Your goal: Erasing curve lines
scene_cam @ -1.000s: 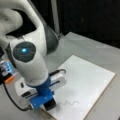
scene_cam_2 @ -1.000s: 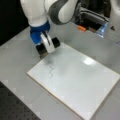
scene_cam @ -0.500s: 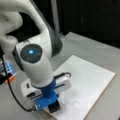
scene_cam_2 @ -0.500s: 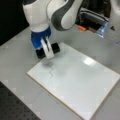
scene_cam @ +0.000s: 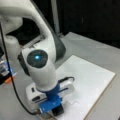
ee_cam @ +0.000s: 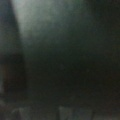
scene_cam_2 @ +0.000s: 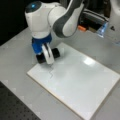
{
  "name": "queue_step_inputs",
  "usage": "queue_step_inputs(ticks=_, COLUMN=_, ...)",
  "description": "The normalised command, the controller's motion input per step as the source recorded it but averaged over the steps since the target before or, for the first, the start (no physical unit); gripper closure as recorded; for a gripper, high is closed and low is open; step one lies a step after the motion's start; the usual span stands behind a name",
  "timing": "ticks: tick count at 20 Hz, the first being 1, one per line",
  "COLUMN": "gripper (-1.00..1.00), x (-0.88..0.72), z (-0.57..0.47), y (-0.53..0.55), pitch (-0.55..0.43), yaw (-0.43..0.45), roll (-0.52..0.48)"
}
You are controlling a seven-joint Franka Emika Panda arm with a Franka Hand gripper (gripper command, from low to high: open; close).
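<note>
Curve lines (scene_cam_2: 51, 72) (thin, grey, wavy) lie beside pincer (scene_cam_2: 47, 57).

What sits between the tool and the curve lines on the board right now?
Nothing visible. In a front view the tool with its black eraser block is down at the white board's near-left corner, and the curve lines lie just beyond it on bare board.

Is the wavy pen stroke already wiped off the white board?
No. In a front view the curve lines show as a thin dark squiggle on the white board, just below the gripper and its black eraser block.
</note>
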Motion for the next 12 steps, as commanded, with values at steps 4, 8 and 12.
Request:
queue_step_inputs(ticks=4, gripper=1.00, x=-0.20, z=-0.13, y=0.10, pitch=-0.118, yaw=-0.138, roll=0.132)
queue_step_inputs(ticks=8, gripper=1.00, x=-0.21, z=-0.15, y=0.13, pitch=-0.141, yaw=-0.109, roll=0.111)
queue_step_inputs(ticks=12, gripper=1.00, x=-0.19, z=-0.18, y=0.14, pitch=-0.178, yaw=-0.085, roll=0.087)
